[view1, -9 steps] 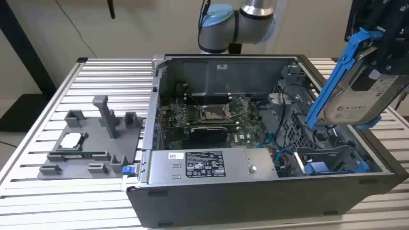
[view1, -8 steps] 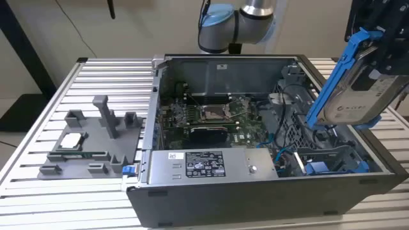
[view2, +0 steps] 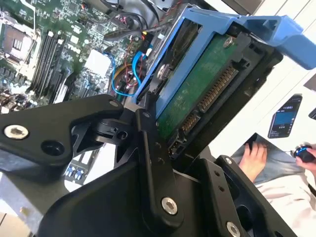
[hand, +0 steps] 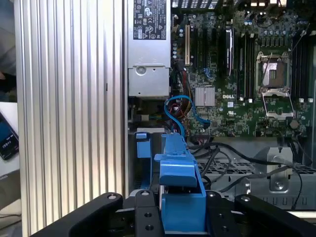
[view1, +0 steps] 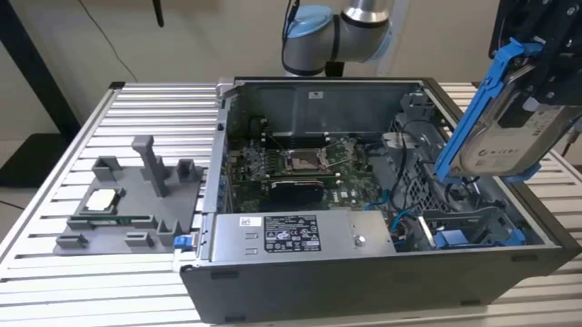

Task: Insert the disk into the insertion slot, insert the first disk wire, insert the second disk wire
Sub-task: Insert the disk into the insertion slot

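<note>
Tool (view1: 543, 87) clenched on disk (view1: 498, 139), white printed label outward; disk tilted, held above open PC case (view1: 364, 293).

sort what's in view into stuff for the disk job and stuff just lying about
For the job: disk, held in the gripper; drive bay; blue cables.
Lying about: grey parts tray; chip on it; phone.

Printed labels sit on the disk (view1: 503, 146) and the power supply (view1: 350, 240), but no wording is legible.
</note>
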You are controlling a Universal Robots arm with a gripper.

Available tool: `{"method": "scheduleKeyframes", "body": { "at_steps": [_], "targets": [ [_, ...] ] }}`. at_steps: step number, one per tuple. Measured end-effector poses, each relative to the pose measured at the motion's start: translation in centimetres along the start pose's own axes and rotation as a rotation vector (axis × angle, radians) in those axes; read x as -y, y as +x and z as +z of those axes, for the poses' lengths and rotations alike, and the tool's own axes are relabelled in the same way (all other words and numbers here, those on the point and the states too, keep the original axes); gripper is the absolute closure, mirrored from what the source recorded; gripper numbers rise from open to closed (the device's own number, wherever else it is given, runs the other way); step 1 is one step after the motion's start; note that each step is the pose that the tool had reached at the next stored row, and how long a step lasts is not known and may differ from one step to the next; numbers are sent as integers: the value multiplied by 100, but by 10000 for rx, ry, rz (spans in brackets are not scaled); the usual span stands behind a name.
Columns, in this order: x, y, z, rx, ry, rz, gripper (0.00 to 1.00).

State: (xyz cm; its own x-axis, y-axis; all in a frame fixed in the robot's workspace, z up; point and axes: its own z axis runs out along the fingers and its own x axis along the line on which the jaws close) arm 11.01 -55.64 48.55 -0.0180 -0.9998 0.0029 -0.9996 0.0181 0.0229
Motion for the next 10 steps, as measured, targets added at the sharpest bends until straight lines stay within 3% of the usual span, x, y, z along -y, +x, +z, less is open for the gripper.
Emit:
{"method": "scheduleKeyframes", "body": {
  "at_steps": [6,10],
  "targets": [
    [7,9,47,-1,-2,0,67],
    [27,33,81,-4,-102,1,67]
  ]
}}
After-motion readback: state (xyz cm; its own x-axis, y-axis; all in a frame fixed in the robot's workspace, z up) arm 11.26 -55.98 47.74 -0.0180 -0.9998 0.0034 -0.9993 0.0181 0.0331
